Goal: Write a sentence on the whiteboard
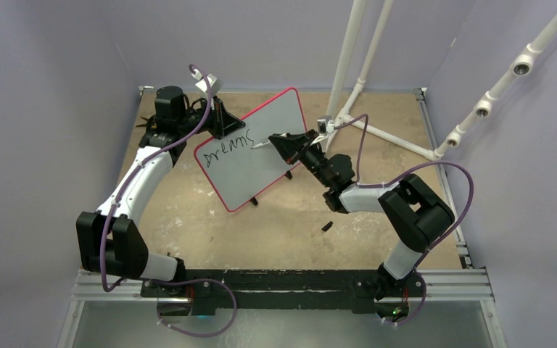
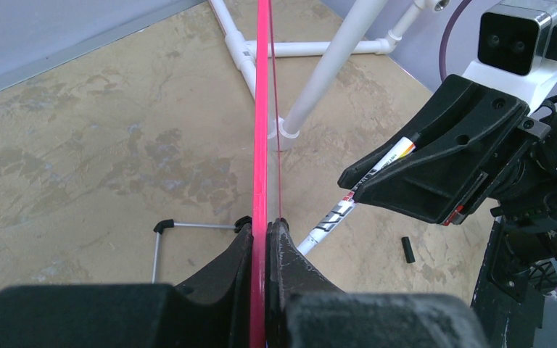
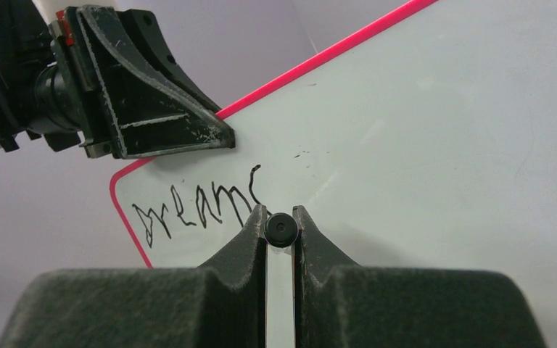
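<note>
Room: plain lilac walls (image 1: 43, 109), white pipe frame (image 1: 377, 130) back right. Bench (image 1: 275, 239): mottled tan, flat, looks grippy. Whiteboard (image 1: 250, 174) mid-bench, tilted, face twd right arm. Thin, stiff, prob light; face slick, so hold by rim only. My left claw (image 2: 267, 230) pinched on its pink top edge. My right claw (image 3: 280, 217) clamped on marker (image 2: 333, 217), tip at board face. Sentence (image 3: 196, 206): only "Dreams" written, rest to do. Marker cap (image 1: 328, 226) loose on bench.
</note>
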